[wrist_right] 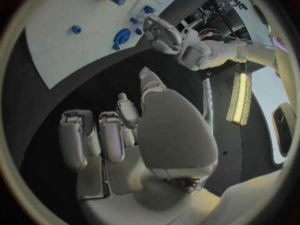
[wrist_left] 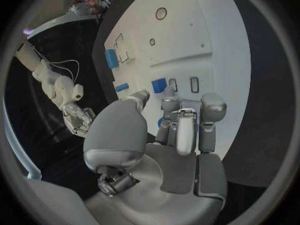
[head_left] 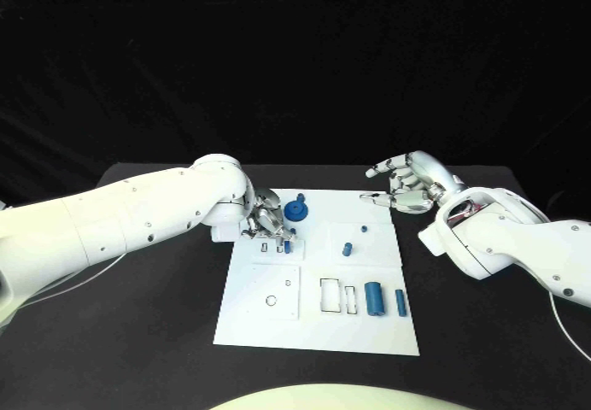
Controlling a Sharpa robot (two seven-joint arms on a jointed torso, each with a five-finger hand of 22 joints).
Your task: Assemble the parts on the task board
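The board point(head_left: 323, 333) lies in the middle of the table point(head_left: 136, 342), long side running away from the robot.

Left hand point(head_left: 266, 224): positioned over the board's far left corner, fingers pointing down at the slots there. A small blue part point(head_left: 287, 246) sits at the fingertips point(wrist_left: 212, 105). The fingers are partly open and do not grip it, so this hand is holding nothing.

Right hand point(head_left: 404, 186): raised above the table just beyond the board's far right corner, clear of the board. Fingers are apart and loosely curled, with nothing between them; the hand is released.

Parts on the board:
- A blue disc lies flat near the far edge, just beside the left hand.
- A small peg point(head_left: 346, 249) lies near the board's centre, with a smaller blue piece point(head_left: 365, 228) beyond it.
- A thick cylinder point(head_left: 373, 300) and a thin pin point(head_left: 401, 301) lie side by side towards the right edge, next to two empty rectangular slots point(head_left: 330, 294).
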